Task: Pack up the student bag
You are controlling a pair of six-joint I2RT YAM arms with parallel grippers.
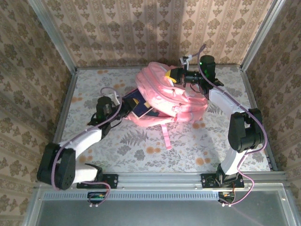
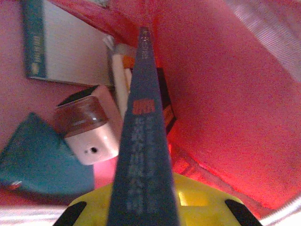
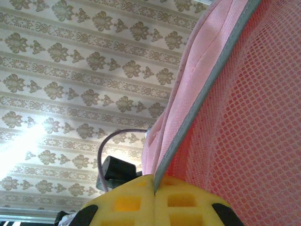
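The student bag (image 1: pixel 181 96), a big pink backpack, lies on its side at the middle of the table, its mouth facing left. My left gripper (image 1: pixel 125 106) is at that mouth, shut on a dark blue book (image 1: pixel 141 107). In the left wrist view the book (image 2: pixel 143 141) stands spine-up between the yellow jaws of that gripper (image 2: pixel 146 205), reaching into the bag's pink inside (image 2: pixel 225 108). My right gripper (image 1: pixel 175 75) is at the bag's top edge. In the right wrist view this gripper (image 3: pixel 155 188) is shut on the bag's grey-trimmed edge (image 3: pixel 207 89), beside pink mesh.
Inside the bag lie a white box with a brown lid (image 2: pixel 87 127), a teal pouch (image 2: pixel 37 165) and a teal-spined notebook (image 2: pixel 61 47). A pink strap (image 1: pixel 167 136) trails toward the near edge. Patterned walls (image 1: pixel 141 28) close in the table on three sides.
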